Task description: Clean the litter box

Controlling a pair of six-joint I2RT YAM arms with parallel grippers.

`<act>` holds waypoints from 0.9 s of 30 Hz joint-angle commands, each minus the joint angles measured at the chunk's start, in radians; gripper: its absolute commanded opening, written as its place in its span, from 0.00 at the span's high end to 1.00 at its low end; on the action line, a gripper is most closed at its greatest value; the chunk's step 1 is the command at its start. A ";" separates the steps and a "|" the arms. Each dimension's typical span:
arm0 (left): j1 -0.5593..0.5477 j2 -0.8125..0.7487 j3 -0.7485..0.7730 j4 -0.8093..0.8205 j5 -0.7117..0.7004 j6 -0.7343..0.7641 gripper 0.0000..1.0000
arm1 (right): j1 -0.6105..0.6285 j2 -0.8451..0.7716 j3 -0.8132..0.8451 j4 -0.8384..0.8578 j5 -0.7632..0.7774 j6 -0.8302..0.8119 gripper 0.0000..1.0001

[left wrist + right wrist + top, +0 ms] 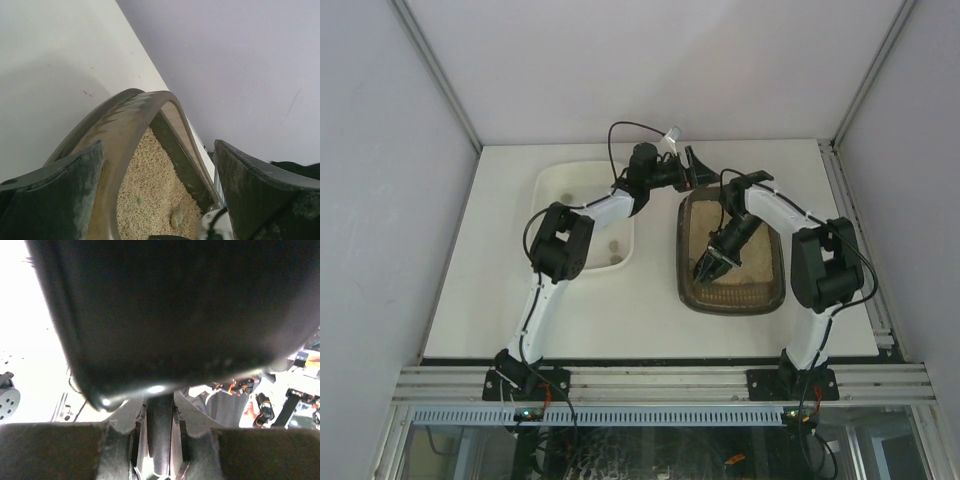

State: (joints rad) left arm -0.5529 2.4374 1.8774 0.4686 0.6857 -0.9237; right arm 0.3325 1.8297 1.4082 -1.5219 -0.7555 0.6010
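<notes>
Fingers of the left arm (55, 200) stand spread astride the far rim of the litter box (130, 112), which sits on the table (500, 300) right of the white tub (570, 190). The right fingers (260, 450) clench the scoop (175, 315) above the litter. Advisable: clamp the rim squarely to steady the box before scooping.
</notes>
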 commanded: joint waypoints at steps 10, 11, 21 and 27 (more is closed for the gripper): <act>-0.025 -0.100 -0.039 0.029 0.056 0.027 0.06 | -0.035 -0.056 -0.016 0.238 -0.032 0.101 1.00; -0.025 -0.102 -0.042 0.029 0.055 0.029 0.06 | -0.027 -0.112 -0.072 0.354 -0.049 0.141 1.00; -0.024 -0.151 -0.101 0.029 0.047 0.083 0.06 | 0.015 -0.360 -0.562 1.079 -0.125 0.392 1.00; -0.009 -0.210 -0.163 0.004 0.030 0.137 0.06 | 0.013 -0.377 -0.756 1.543 -0.158 0.527 1.00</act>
State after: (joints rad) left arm -0.5629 2.3325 1.7584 0.4831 0.6895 -0.8417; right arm 0.3424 1.4693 0.7208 -0.4019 -0.8822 1.0145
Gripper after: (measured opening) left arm 0.941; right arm 0.142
